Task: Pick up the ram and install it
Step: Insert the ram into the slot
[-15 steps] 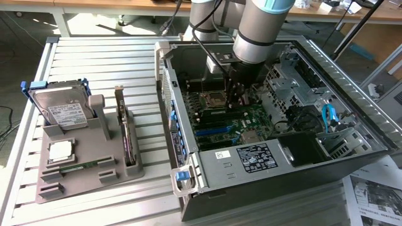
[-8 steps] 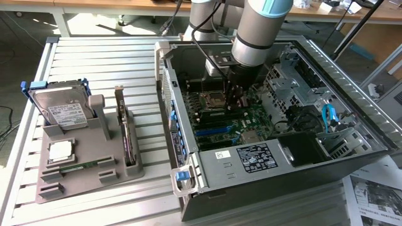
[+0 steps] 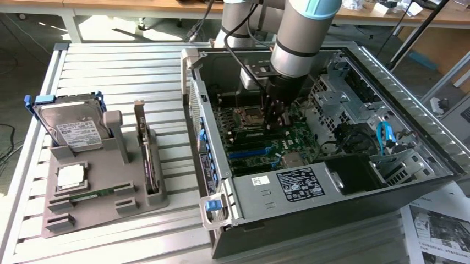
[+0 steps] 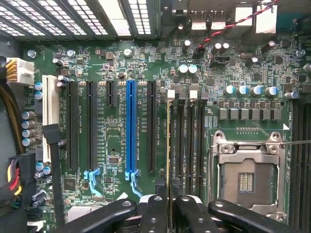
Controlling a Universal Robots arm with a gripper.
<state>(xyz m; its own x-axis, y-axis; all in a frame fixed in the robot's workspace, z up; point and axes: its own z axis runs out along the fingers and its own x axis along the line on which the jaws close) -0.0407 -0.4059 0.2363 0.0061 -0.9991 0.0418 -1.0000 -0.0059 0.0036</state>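
Ram [image 4: 168, 145] edge-on in the pincer's [image 4: 170, 201] grip

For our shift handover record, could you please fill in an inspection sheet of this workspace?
Surface: slatted metal table carrying open computer case and grey parts tray.
Job's things: ram edge-on at the memory slots.
Clutter: hard drive, processor chip, expansion card, another green stick, all in tray.
Grippers: gripper shut on ram.
Cables: red-black wires; blue cable.
Surroundings: printed sheet beside case.
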